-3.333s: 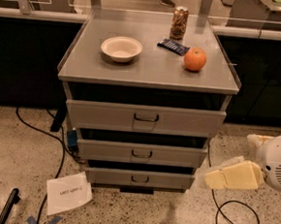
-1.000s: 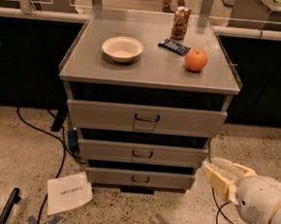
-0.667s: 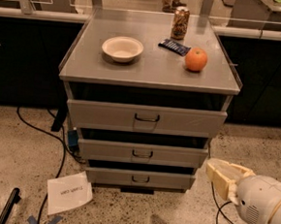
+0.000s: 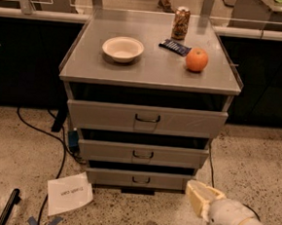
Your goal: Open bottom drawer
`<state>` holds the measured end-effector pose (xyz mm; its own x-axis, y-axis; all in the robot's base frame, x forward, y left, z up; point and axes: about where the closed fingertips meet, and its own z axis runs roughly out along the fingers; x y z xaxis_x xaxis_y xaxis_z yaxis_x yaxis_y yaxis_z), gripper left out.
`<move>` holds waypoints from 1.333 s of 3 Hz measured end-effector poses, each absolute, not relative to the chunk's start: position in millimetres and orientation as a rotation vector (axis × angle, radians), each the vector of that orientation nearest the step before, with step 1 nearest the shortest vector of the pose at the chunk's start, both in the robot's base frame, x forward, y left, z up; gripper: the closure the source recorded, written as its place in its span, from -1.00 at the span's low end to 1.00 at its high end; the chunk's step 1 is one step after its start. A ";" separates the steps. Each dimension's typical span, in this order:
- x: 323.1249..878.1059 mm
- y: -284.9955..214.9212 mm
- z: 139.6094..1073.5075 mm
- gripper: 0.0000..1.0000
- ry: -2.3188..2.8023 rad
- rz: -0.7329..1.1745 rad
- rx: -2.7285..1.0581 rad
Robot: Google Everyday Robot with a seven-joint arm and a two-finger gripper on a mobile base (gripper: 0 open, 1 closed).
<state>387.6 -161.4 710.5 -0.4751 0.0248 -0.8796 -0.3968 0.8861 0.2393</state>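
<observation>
The bottom drawer (image 4: 165, 181), lowest in the grey cabinet (image 4: 151, 71), looks shut, its wire handle (image 4: 140, 180) untouched. The gripper (image 4: 200, 196) hovers just right of that drawer front (fingers closed, holding nothing). Reaching, grasping and pulling all remain.

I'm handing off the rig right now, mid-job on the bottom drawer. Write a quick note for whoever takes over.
End effector: low on the right, near the cabinet's bottom right corner, holding nothing, clear of the handle.
Narrow grey metal bottom drawer: lowest of three, just above the floor. Its small dark wire handle sits at centre, to the left of the end effector.
Done: end effector brought near the drawer.
Left: reach the handle, grip it, pull the drawer out.
Note: white paper sheet lies on the floor at left.
</observation>
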 end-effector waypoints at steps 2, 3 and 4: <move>399.3 -141.1 600.9 1.00 2.078 0.506 -0.183; 399.3 -141.1 600.8 1.00 2.079 0.506 -0.183; 405.1 -139.6 575.4 1.00 2.115 0.474 -0.187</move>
<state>405.1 -139.6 575.4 -0.5572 0.0479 -0.8290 -0.3102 0.9140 0.2613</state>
